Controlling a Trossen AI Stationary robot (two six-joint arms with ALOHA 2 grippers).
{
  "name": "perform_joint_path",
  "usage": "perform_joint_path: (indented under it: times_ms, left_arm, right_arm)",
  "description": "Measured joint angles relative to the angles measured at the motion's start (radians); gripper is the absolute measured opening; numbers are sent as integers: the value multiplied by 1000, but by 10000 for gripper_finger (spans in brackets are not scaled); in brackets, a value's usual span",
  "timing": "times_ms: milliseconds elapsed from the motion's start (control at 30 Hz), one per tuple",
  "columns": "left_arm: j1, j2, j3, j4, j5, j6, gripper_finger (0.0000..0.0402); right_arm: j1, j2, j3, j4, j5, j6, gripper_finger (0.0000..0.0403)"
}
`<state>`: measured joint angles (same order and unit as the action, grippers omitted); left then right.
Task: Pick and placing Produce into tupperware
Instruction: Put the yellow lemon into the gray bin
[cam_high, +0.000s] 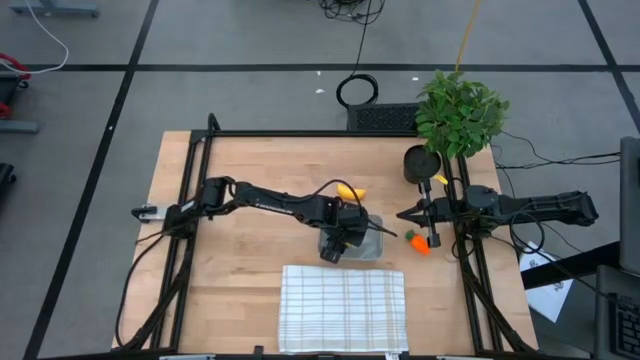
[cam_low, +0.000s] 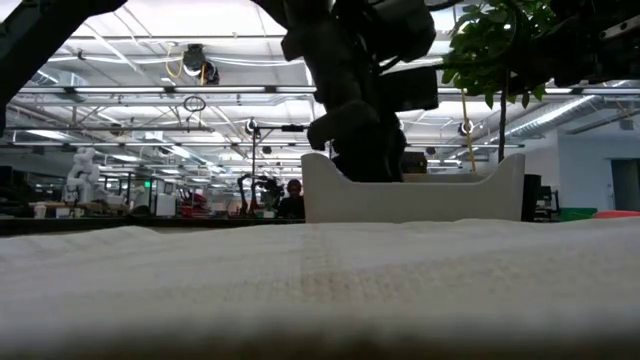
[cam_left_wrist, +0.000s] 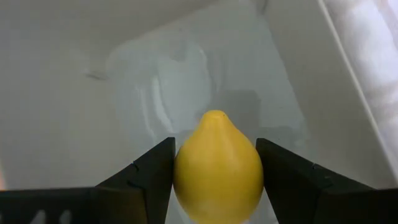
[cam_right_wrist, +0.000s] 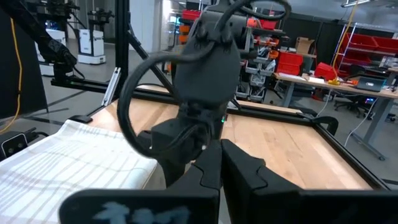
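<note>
- The lemon (cam_left_wrist: 217, 167) sits clamped between the left gripper's (cam_high: 338, 243) two dark fingers (cam_left_wrist: 146, 180), inside the tupperware (cam_high: 372, 244).
- Its pointed tip faces away from the wrist, long axis running along the fingers.
- The left arm reaches across the table, gripper angled down into the container.
- The right gripper (cam_high: 405, 214), fingers closed and empty, waits beside the carrot (cam_high: 419, 243).

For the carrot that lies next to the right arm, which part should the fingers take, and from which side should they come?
Probably the orange body of the carrot, gripped across its narrow width from straight above. It lies flat on the table, so only its upper side is free, and the green top looks too small to hold. The right gripper, now shut, sits close beside it and would have to open first.
</note>
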<state>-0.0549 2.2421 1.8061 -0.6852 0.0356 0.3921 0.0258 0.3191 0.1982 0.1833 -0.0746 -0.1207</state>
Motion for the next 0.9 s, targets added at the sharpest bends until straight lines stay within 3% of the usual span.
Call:
perform_joint_path:
  times_ms: [900]
  left_arm:
    - [-4, -3, 0, -27, -4, -65, 214]
  right_arm:
    - [0, 0, 0, 0, 0, 1, 0]
